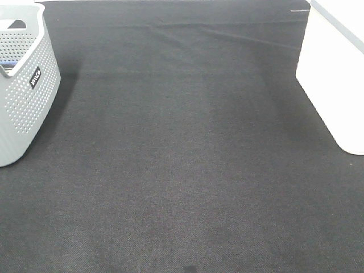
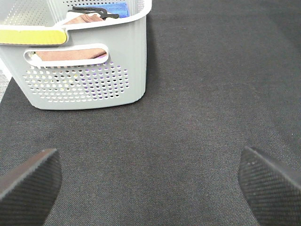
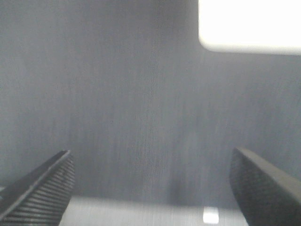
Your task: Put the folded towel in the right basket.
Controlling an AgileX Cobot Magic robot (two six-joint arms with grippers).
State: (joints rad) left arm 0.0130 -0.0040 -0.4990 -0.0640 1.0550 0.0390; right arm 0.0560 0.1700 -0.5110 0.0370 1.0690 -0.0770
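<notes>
No towel lies on the black cloth. In the left wrist view a pinkish-brown folded cloth (image 2: 70, 53) shows inside the grey perforated basket (image 2: 94, 80), seen through its handle slot. The right basket (image 1: 333, 79) is plain white, at the right edge of the table; its corner shows in the right wrist view (image 3: 249, 26). My left gripper (image 2: 149, 165) is open and empty, low over the cloth, a short way from the grey basket. My right gripper (image 3: 151, 160) is open and empty over the cloth, short of the white basket. Neither gripper shows in the exterior high view.
The grey basket (image 1: 28, 96) stands at the left edge of the table. It also holds a blue item (image 2: 117, 9) and a black object (image 2: 91, 12), with a yellow strip (image 2: 30, 36) on its rim. The black cloth (image 1: 182, 159) is creased at the back.
</notes>
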